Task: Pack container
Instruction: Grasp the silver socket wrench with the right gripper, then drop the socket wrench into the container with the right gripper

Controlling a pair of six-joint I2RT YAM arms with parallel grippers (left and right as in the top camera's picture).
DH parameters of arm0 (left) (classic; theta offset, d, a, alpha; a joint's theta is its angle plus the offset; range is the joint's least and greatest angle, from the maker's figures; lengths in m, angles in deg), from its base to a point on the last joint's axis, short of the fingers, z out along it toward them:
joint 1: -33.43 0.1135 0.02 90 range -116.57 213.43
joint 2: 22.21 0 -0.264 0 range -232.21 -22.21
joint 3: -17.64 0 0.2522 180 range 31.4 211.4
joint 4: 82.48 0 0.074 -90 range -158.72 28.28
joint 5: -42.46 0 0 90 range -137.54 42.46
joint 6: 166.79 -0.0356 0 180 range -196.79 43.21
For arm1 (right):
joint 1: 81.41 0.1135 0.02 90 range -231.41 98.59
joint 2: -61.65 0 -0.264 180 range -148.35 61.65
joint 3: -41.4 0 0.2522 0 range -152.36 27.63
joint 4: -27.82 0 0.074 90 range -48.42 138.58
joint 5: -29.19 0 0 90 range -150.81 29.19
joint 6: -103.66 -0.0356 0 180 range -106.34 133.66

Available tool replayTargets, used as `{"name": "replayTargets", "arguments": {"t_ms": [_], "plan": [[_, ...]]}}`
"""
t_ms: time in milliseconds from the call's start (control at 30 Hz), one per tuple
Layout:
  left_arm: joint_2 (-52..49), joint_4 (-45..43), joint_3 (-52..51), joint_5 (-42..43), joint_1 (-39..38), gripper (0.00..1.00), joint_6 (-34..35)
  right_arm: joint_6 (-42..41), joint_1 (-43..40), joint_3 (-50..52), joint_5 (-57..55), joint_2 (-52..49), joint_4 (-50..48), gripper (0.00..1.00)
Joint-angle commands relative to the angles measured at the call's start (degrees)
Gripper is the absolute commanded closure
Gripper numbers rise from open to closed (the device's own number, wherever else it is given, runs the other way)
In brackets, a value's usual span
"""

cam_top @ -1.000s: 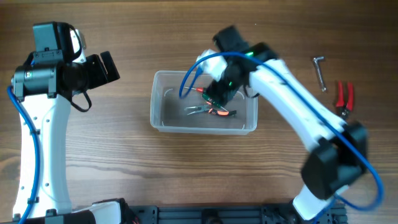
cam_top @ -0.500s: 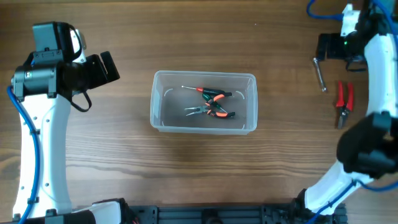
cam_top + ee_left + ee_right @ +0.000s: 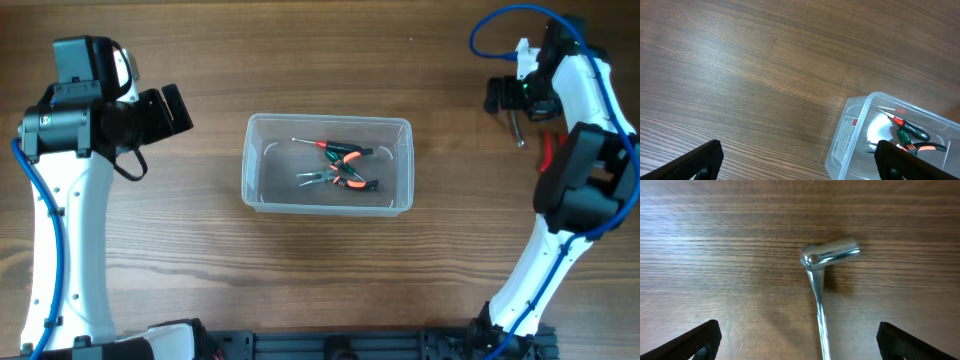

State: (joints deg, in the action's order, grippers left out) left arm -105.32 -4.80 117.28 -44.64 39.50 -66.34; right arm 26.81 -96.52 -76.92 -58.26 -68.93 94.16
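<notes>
The clear plastic container (image 3: 328, 164) sits mid-table and holds a screwdriver (image 3: 318, 144) and small orange-handled pliers (image 3: 343, 178). Its corner also shows in the left wrist view (image 3: 855, 131). A shiny metal L-shaped wrench (image 3: 820, 287) lies on the table; my right gripper (image 3: 797, 342) is open above it, fingers wide on either side of its shaft. In the overhead view the wrench (image 3: 517, 133) shows just below that gripper (image 3: 512, 97). My left gripper (image 3: 799, 157) is open and empty, left of the container.
Red-handled pliers (image 3: 549, 152) lie on the table at the far right, partly behind the right arm. The left arm (image 3: 70, 200) stands along the left side.
My right arm has left the container, swung to the far right of the table and now hovers over the metal wrench. The left arm has not moved.
</notes>
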Motion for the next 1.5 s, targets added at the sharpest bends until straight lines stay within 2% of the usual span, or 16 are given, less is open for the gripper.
{"name": "replayTargets", "arguments": {"t_ms": [0,100,167,267,433,500,567,633,800,933,1033,1100,1167,1300,1367,1467], "plan": [[-0.2,0.0,0.3,0.7,0.2,0.0,0.5,0.6,-0.2,0.0,0.7,-4.9,0.0,0.0],[-0.2,0.0,0.3,2.2,0.2,0.0,0.5,0.3,-0.2,0.0,0.7,-6.1,-0.2,0.0],[-0.2,0.0,0.3,2.2,0.2,0.0,0.5,0.3,-0.2,0.0,0.7,-6.1,-0.5,0.07],[-0.2,0.0,0.3,2.2,0.2,0.0,0.5,0.2,-0.2,0.0,0.7,-6.1,-0.5,0.42],[-0.2,0.0,0.3,2.2,0.2,0.0,0.5,0.2,-0.2,0.0,0.7,-6.1,-0.5,0.63],[-0.2,0.1,0.3,2.2,0.2,0.0,0.5,0.2,-0.2,0.0,0.7,-6.1,-0.5,0.83],[-0.2,0.1,0.3,2.2,0.2,0.0,0.5,0.2,-0.2,0.0,0.7,-6.1,-0.6,0.84],[-0.2,0.1,0.3,2.2,0.2,0.0,0.5,0.2,-0.2,0.0,0.7,-6.1,-0.7,0.95],[-0.2,0.1,0.3,2.2,0.2,0.0,0.5,0.2,0.1,0.0,3.6,-3.4,0.9,0.96],[-0.2,0.0,0.3,2.2,0.2,0.0,0.5,3.4,4.0,-0.2,7.9,11.1,2.1,0.96],[-0.2,0.0,0.3,2.2,0.2,0.0,0.5,14.4,13.7,-0.2,10.5,24.9,3.3,0.96],[-0.2,-0.2,0.3,2.2,0.2,0.0,0.5,26.5,24.0,-0.2,10.5,29.6,6.1,0.96],[-0.2,-0.4,0.3,2.2,0.2,0.0,0.5,35.7,33.4,0.3,10.5,29.2,10.7,0.96],[-0.2,-0.4,0.3,2.2,0.2,0.0,0.5,45.0,44.5,7.4,11.4,25.7,11.0,0.96],[-0.2,-0.4,0.3,2.2,0.2,0.0,0.5,45.3,46.9,10.7,12.4,22.0,8.9,0.95],[-0.2,-0.2,0.3,2.2,0.2,0.0,0.5,45.3,47.6,11.4,13.2,16.7,7.9,0.85]]}}
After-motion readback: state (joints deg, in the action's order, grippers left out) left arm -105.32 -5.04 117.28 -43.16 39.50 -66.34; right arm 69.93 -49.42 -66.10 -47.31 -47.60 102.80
